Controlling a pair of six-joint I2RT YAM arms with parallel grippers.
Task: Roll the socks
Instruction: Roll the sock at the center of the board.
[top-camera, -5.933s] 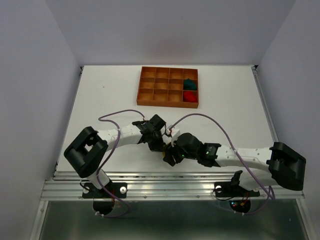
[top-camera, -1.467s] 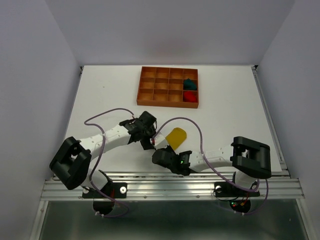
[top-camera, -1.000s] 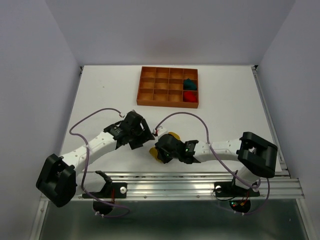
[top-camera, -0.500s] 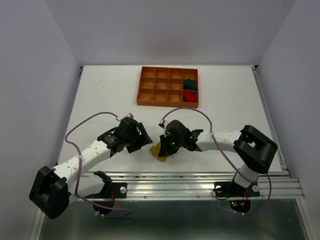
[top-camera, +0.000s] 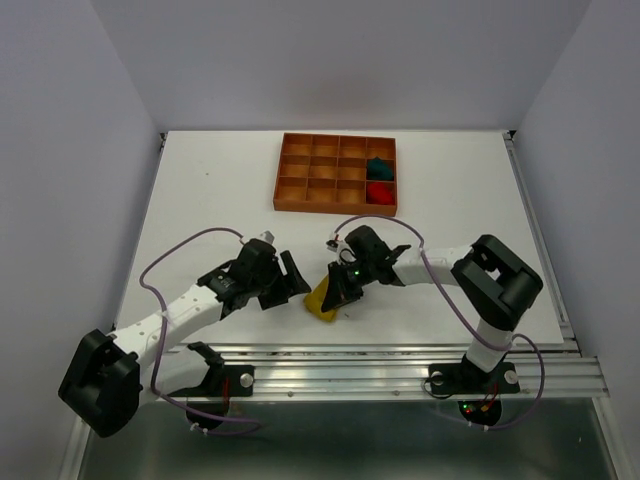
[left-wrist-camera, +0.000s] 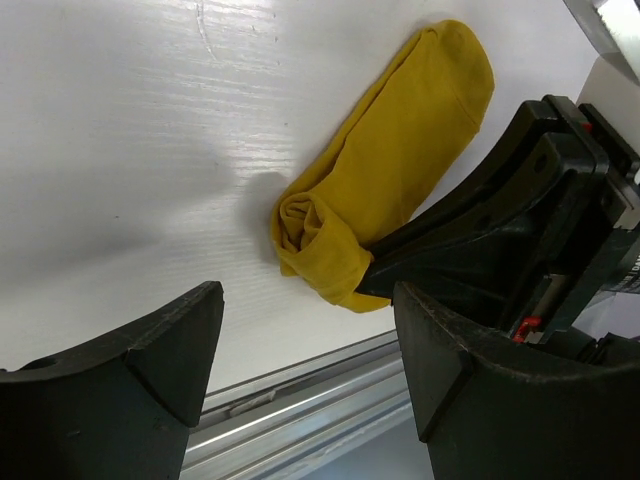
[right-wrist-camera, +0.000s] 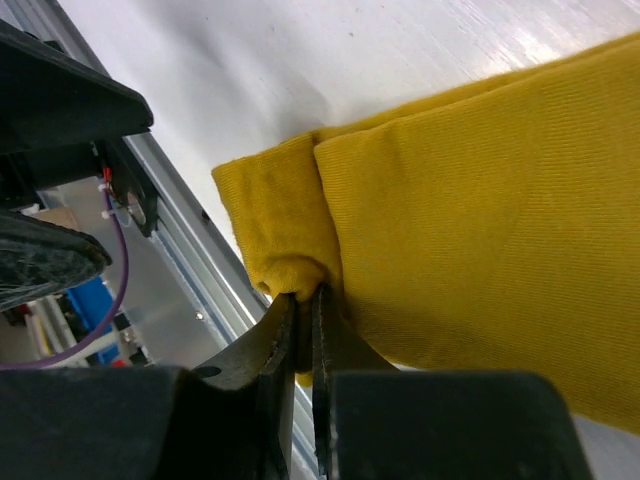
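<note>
Yellow sock (top-camera: 320, 301): one end rolled, lying on your table (top-camera: 200, 200) near the front edge.
Your right tool (right-wrist-camera: 305, 300): closed, pinching the rolled end.
Your left tool (left-wrist-camera: 308, 300): jaws wide apart, just beside the roll, holding nothing.
Red sock (top-camera: 379, 193), teal sock (top-camera: 377, 167): bundled in the rightmost column of the tray (top-camera: 335, 210), teal behind red.

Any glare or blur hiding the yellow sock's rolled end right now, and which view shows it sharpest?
Left wrist: yellow sock sharp, rolled end plain, a soft shadow beside it, mild glare streaks on the table only. Right wrist: weave crisp, right gripper shut on the sock, its near body dark and blurred. Top external: even light, but sock small and partly covered by that gripper.
</note>
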